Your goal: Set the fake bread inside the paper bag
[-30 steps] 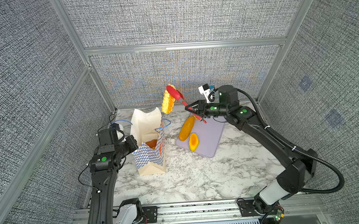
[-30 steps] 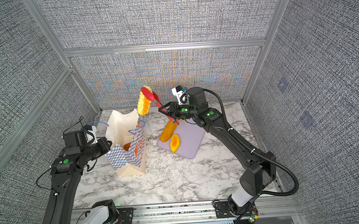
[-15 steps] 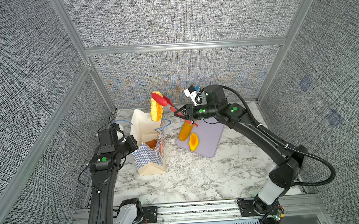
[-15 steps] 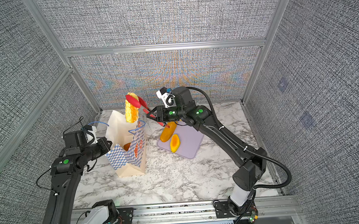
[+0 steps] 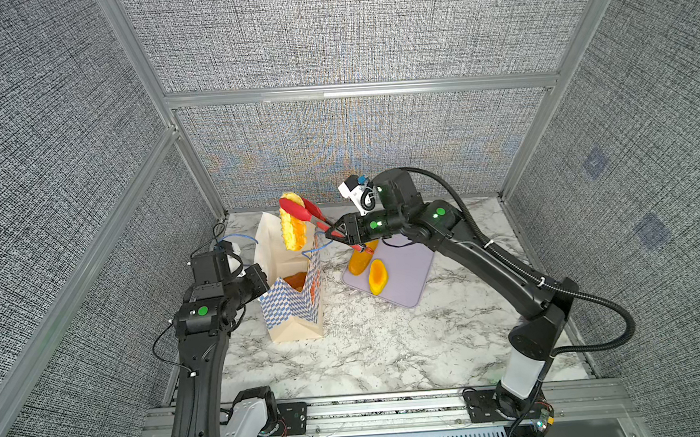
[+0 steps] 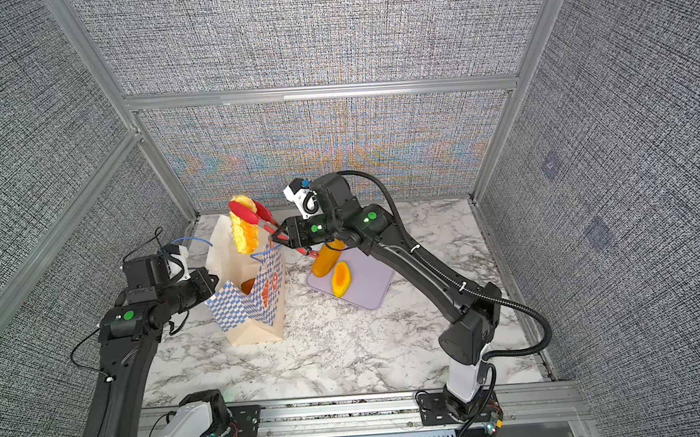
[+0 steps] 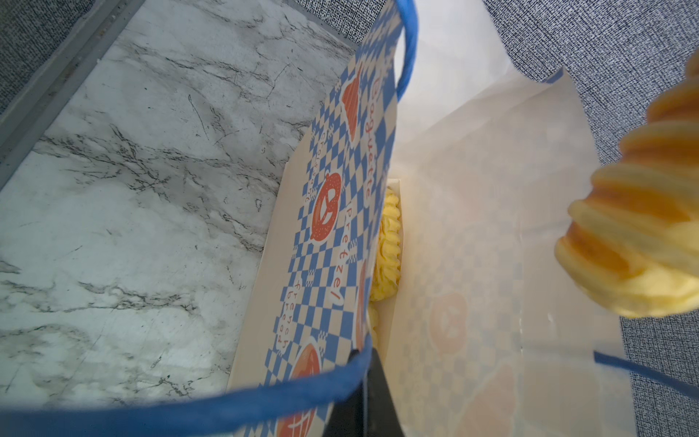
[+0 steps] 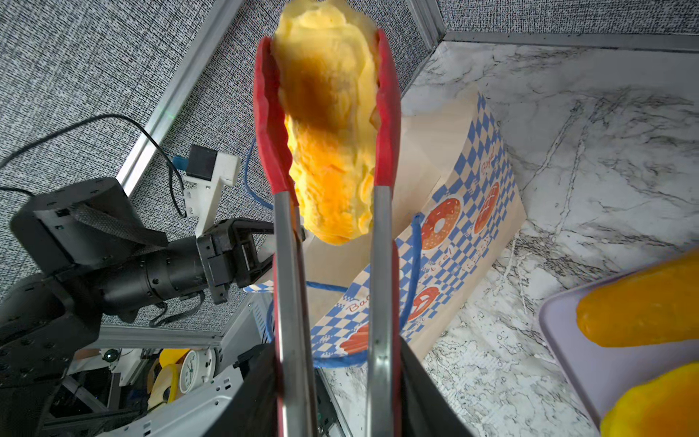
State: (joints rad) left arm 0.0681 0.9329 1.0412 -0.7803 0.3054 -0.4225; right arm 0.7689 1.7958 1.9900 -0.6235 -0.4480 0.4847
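The paper bag (image 5: 291, 310) (image 6: 254, 308) stands open on the marble table, with bread (image 5: 296, 281) (image 7: 389, 246) inside it. My left gripper (image 5: 260, 280) (image 6: 210, 280) (image 7: 365, 401) is shut on the bag's near rim. My right gripper (image 5: 334, 233) (image 6: 278, 237) (image 8: 336, 397) is shut on the red tongs (image 5: 304, 214) (image 6: 256, 217) (image 8: 380, 265). The tongs pinch a ridged yellow loaf (image 5: 293, 231) (image 6: 244, 232) (image 8: 329, 132) (image 7: 643, 227), which hangs upright just above the bag's mouth.
A lavender tray (image 5: 410, 274) (image 6: 369, 287) lies right of the bag with a long orange loaf (image 5: 360, 262) (image 6: 326, 259) and a smaller bun (image 5: 376, 271) (image 6: 341, 279). Grey fabric walls with metal posts close in the table on three sides.
My right arm has swung left, carrying the tongs and the ridged loaf from beside the tray to above the bag's mouth. The left arm and the bag have stayed put.
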